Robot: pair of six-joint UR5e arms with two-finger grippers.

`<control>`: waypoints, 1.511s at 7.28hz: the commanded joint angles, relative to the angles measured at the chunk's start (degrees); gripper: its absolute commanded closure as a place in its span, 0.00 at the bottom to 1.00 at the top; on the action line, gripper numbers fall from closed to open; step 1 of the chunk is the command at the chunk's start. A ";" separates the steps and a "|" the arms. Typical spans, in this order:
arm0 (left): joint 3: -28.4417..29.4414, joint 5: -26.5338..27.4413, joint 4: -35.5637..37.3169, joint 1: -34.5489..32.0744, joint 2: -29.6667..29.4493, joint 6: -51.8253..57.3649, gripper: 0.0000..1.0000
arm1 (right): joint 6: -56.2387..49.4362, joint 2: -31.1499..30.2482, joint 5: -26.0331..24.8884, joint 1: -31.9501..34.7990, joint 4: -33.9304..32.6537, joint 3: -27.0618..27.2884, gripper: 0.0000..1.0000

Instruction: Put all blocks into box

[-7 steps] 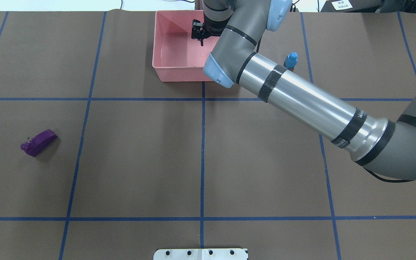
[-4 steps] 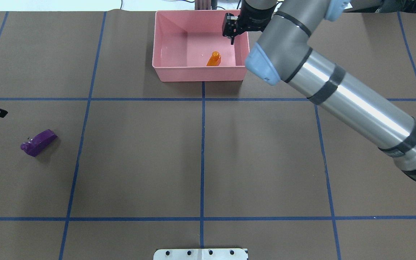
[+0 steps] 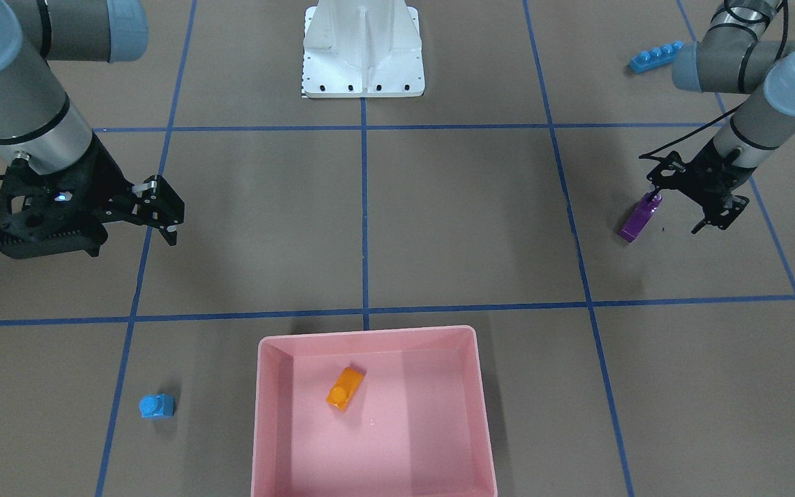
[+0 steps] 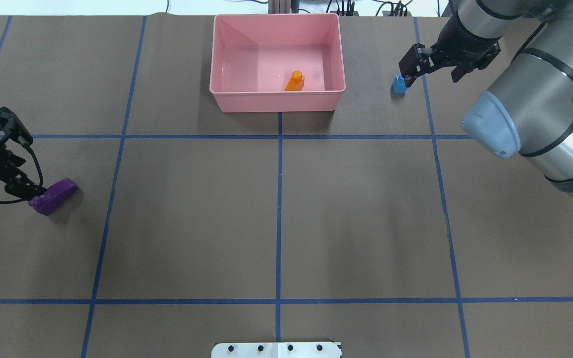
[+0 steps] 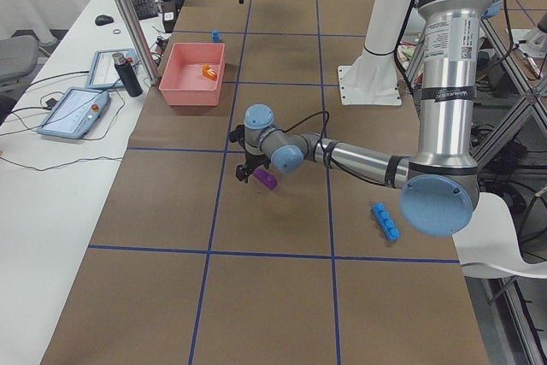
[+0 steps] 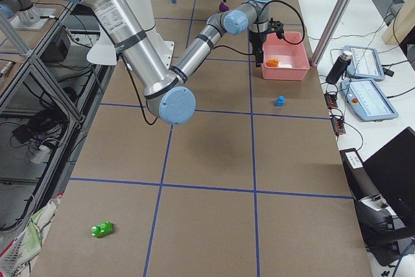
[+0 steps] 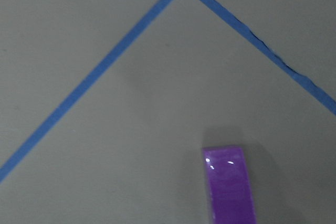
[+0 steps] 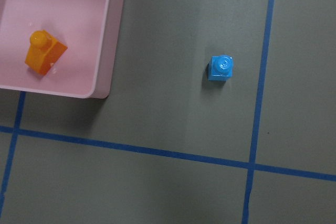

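- Brown matte paper covers the whole desk (image 4: 192,223), with blue tape lines (image 4: 279,199) marking out a grid.
- Score so far: only the orange block (image 4: 294,81) is in the pink box (image 4: 276,103), near the wall on the robot's side. So I'd call this early days.
- Over on its side, the left pincer (image 3: 677,207) is spread wide and empty, hovering at one end of the long purple block (image 3: 639,219). The wrist cam has the block off-centre. My guess is it needs to slide over, drop, then squeeze across the narrow sides.
- Same deal for the right pincer (image 4: 430,69): spread, nothing in it, near the small light-blue block (image 8: 221,68), which sits on the desk beside the box but apart from it.
- Still waiting: the four-stud blue brick (image 3: 654,56) and the green brick (image 6: 102,229), both well apart from the box.
- Bricks are glossy, hard-looking plastic with round studs, so probably slippery to pinch. The box is smooth plastic with low walls and rounded corners.
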 commanded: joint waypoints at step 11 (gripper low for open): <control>-7.39 5.67 -0.51 3.30 -8.87 -56.06 1.00 | -3.54 -1.62 -0.36 1.40 1.85 -3.77 0.00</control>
